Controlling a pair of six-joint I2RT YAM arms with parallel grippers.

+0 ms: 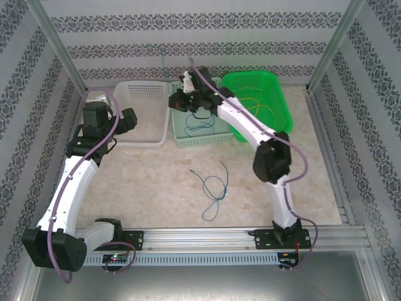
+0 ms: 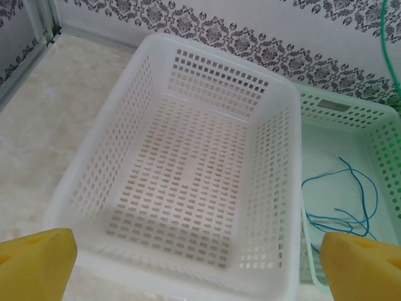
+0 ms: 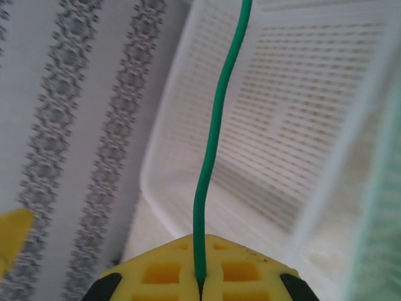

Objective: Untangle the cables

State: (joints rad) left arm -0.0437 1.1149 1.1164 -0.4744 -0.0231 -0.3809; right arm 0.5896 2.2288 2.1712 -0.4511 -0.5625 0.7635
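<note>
Cables are lying partly sorted by colour. The yellow cables [image 1: 263, 110] are resting in the bright green basket [image 1: 276, 88], and one blue cable [image 2: 332, 219] is curling on the floor of the pale green basket [image 2: 338, 106]. A second blue cable [image 1: 213, 194] is lying in loose loops on the table [image 1: 156, 182], in front of the baskets and well apart from both arms. The right gripper [image 3: 200, 276] is pinching the green cable [image 3: 216, 125] between its yellow pads. Its jaws are closed tight on the strand, which is running straight out from the fingertips past the rim of the white basket [image 2: 276, 81]. From above, this gripper is hanging near the far ends of the white and pale green baskets. The left gripper [image 2: 199, 257] is hovering over the near edge of the white basket, its fingers spread wide and gripping nothing. The step in hand looks like carrying the green cable, already separated from the others, to a basket of its own, most likely the white one. The next move is probably calling for the right arm to bring the dangling length over that basket and lower it. All of the strand should be settling inside the walls before the jaws part. The looped blue cable on the table seems to be waiting for a later pick.
</note>
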